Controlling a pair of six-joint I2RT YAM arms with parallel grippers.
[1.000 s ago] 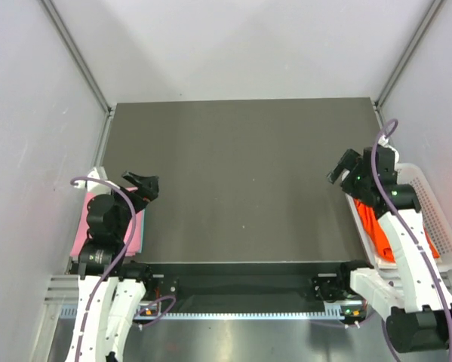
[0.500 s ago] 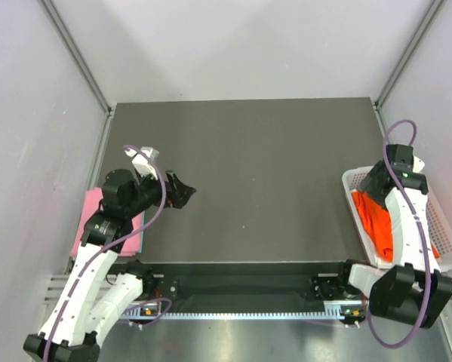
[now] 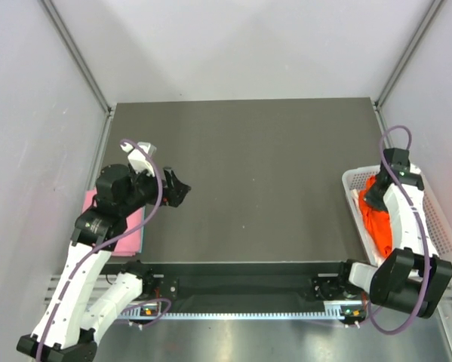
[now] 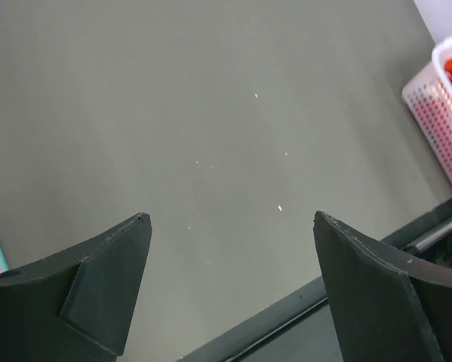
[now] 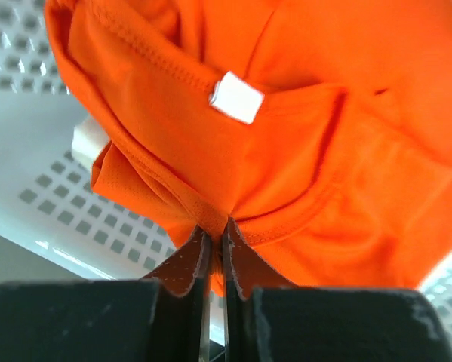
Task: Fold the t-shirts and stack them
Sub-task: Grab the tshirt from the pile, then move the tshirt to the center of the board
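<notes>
A bright orange-red t-shirt [image 5: 346,151] with a small white neck label [image 5: 237,96] lies bunched in a white perforated basket [image 5: 44,181] at the table's right edge. My right gripper [image 5: 218,226] reaches down into the basket [image 3: 437,219] and is shut on a fold of this shirt [image 3: 376,222]. A pale pink t-shirt [image 3: 133,230] lies flat at the table's left edge, partly under my left arm. My left gripper [image 4: 229,219] hangs open over the bare dark table [image 3: 271,166], left of centre, with nothing between its fingers.
White walls with metal corner posts close in the table on three sides. The left wrist view shows the basket [image 4: 444,113] far off and the table's dark front rail [image 4: 286,317] just below the fingers.
My right gripper dropped into the basket and closed on the orange-red t-shirt. My left arm swung out from beside the pink t-shirt over the table and stayed open.
</notes>
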